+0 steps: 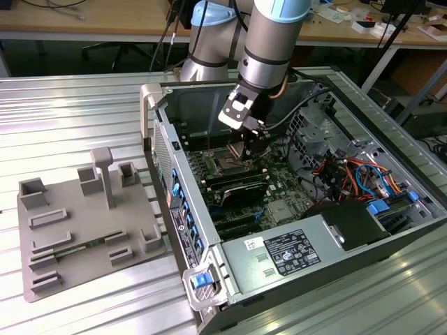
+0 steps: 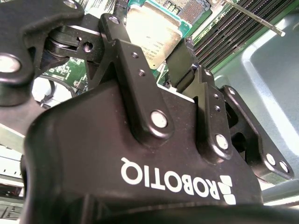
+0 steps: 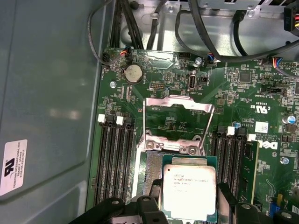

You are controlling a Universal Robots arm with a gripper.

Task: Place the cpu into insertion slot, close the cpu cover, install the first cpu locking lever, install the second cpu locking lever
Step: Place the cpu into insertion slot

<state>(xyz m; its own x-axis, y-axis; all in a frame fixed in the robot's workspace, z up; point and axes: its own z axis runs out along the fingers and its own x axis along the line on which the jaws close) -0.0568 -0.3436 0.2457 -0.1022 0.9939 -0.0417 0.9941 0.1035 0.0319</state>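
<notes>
My gripper [image 1: 250, 150] reaches down into the open computer case, over the green motherboard [image 3: 243, 93]. It is shut on the cpu [image 3: 189, 189], a silver-topped square chip with a green rim. In both wrist views a black finger [image 3: 226, 200] presses on each side of the cpu [image 2: 152, 35]. The chip hangs just over the insertion slot [image 3: 150, 179], offset so one strip of the slot's contacts shows beside it. The silvery cpu cover [image 3: 178, 122] stands swung open at the slot's far edge. A thin metal lever [image 2: 257, 17] sticks up beside the slot.
Long black memory slots [image 3: 114, 163] flank the socket on both sides, with one module [image 3: 248, 168] fitted. Cable bundles [image 1: 349, 171] and a power supply [image 1: 286, 251] fill the case on the exterior view's right. A grey fixture [image 1: 84, 223] lies on the metal table [image 1: 70, 112] at the left.
</notes>
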